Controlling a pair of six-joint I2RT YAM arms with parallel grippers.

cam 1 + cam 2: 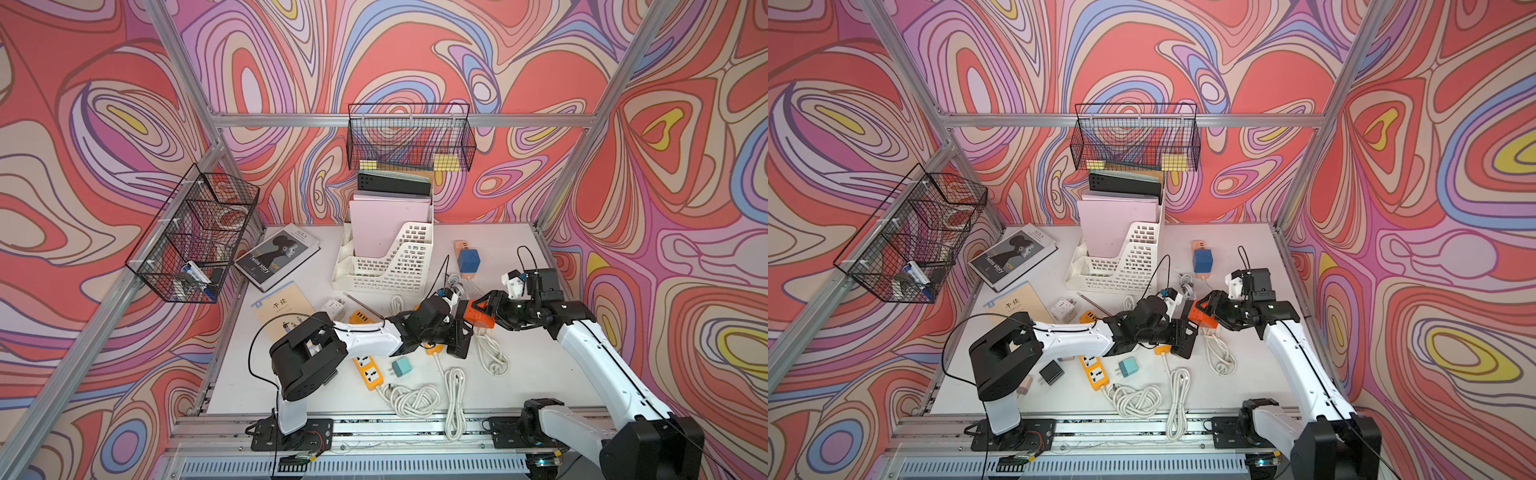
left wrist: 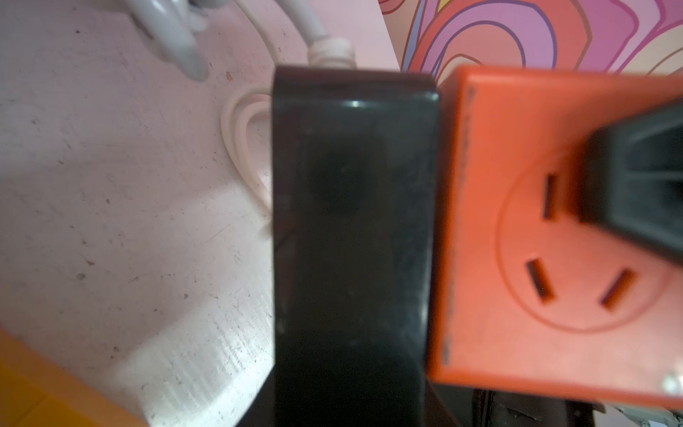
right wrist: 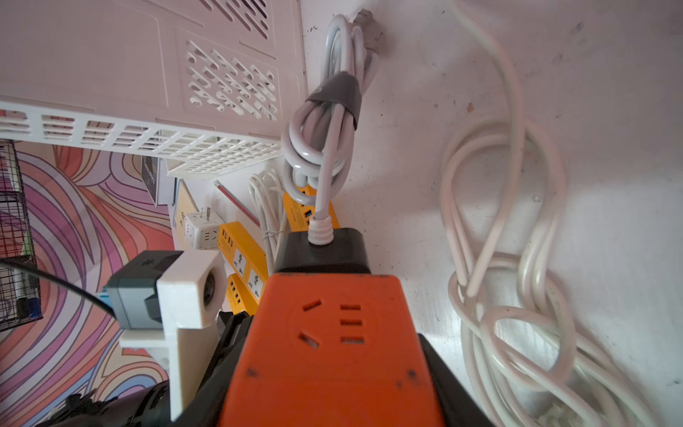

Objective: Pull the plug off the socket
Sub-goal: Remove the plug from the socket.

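Observation:
An orange cube socket (image 1: pixel 478 319) hangs above the table in both top views, with my right gripper (image 1: pixel 492 312) shut on its sides. In the right wrist view the socket (image 3: pixel 332 332) fills the space between the black fingers (image 3: pixel 439 373). A black plug (image 3: pixel 321 251) with a white cable (image 3: pixel 325 192) sits flush against the socket's far face, and no gap shows. My left gripper (image 1: pixel 459 328) is shut on this plug (image 2: pixel 351 222). In the left wrist view the plug lies against the socket (image 2: pixel 536 240), and its prongs are hidden.
Yellow power strips (image 1: pixel 368 374), a teal adapter (image 1: pixel 401 367) and coiled white cables (image 1: pixel 492 353) lie under and around the arms. A white file rack (image 1: pixel 390 266) and a blue cube socket (image 1: pixel 469 261) stand behind. Books (image 1: pixel 276 255) lie at the left, below a wire basket (image 1: pixel 191 237).

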